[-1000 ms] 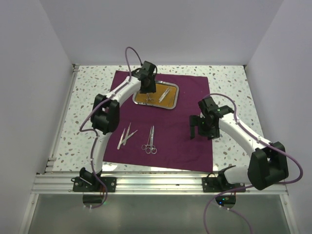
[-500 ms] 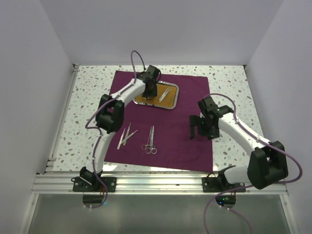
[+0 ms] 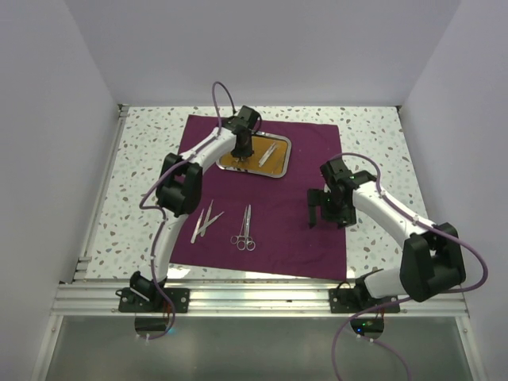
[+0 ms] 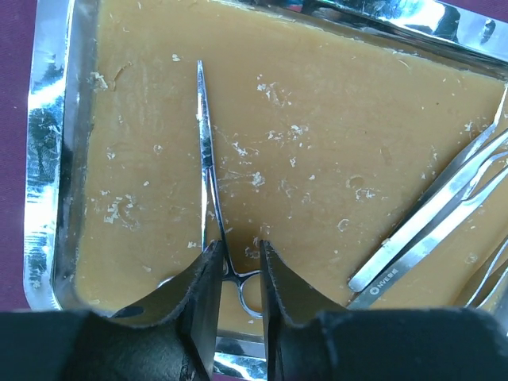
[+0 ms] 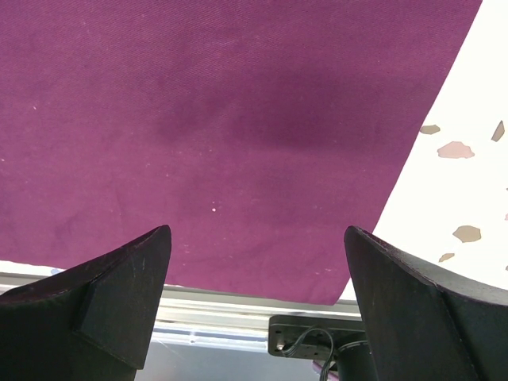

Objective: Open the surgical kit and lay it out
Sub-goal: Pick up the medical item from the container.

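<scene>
Inside the steel tray: left claw astride forceps
Their long axis points straight ahead; clenched or not, cannot tell; right claw spread, well apart

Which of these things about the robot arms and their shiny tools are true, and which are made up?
1. The left gripper is down over the tray. True.
2. The right gripper is holding tweezers. False: it is open and empty, above the purple cloth.
3. The tray has nothing in it. False: thin scissors and flat tweezers lie inside.
4. Some tools lie on the cloth outside the tray. True: another pair of scissors and pointed tweezers.
</scene>
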Controlling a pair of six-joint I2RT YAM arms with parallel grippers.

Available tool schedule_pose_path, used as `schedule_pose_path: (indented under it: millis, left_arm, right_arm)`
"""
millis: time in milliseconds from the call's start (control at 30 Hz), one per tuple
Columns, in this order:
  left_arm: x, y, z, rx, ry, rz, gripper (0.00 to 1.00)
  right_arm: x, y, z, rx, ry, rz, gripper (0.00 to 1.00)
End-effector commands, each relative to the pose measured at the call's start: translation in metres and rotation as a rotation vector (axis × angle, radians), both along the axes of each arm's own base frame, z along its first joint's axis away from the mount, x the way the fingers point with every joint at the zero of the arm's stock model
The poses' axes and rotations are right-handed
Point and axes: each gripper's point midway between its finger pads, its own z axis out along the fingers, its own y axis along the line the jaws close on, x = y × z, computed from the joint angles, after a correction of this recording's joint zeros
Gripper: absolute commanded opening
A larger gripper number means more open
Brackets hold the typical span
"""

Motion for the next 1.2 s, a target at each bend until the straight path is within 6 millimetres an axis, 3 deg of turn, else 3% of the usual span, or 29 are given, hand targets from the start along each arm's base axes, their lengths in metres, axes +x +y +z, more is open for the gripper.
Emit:
schedule_pose_path:
  millis: [0,167,300,433,700,900,933,1067,1167]
  left_arm:
    - [-0.022,0.012,-0.040,0.038,0.112,0.022,0.29]
    - [-0.023,0.021,-0.042,0.061,0.117,0.058,0.35]
    - [-0.017,0.027,-0.028,0.076,0.075,0.080,0.40]
    - [-0.020,0.029,-0.043,0.062,0.120,0.085,0.22]
    - [-0.048,0.054,-0.082,0.172,0.241,0.144,0.22]
    - [-0.063,0.063,-0.101,0.216,0.298,0.136,0.00]
    - [-0.064,0.063,-0.105,0.216,0.300,0.129,0.00]
    - [-0.052,0.054,-0.087,0.186,0.251,0.088,0.00]
    - [-0.028,0.042,-0.044,0.139,0.159,0.063,0.00]
  right_arm:
    - [0.011,0.003,0.005,0.011,-0.037,0.021,0.94]
    - [0.010,0.002,0.004,0.009,-0.034,0.026,0.94]
    - [0.011,0.002,0.004,0.008,-0.033,0.027,0.94]
    - [0.011,0.003,0.004,0.006,-0.030,0.033,0.94]
    - [0.015,-0.001,0.007,-0.018,-0.036,0.045,0.95]
    - [0.016,-0.003,0.007,-0.030,-0.037,0.052,0.95]
    - [0.016,-0.003,0.007,-0.032,-0.039,0.051,0.95]
    - [0.017,-0.003,0.008,-0.029,-0.048,0.046,0.95]
    - [0.017,-0.001,0.008,-0.017,-0.053,0.043,0.95]
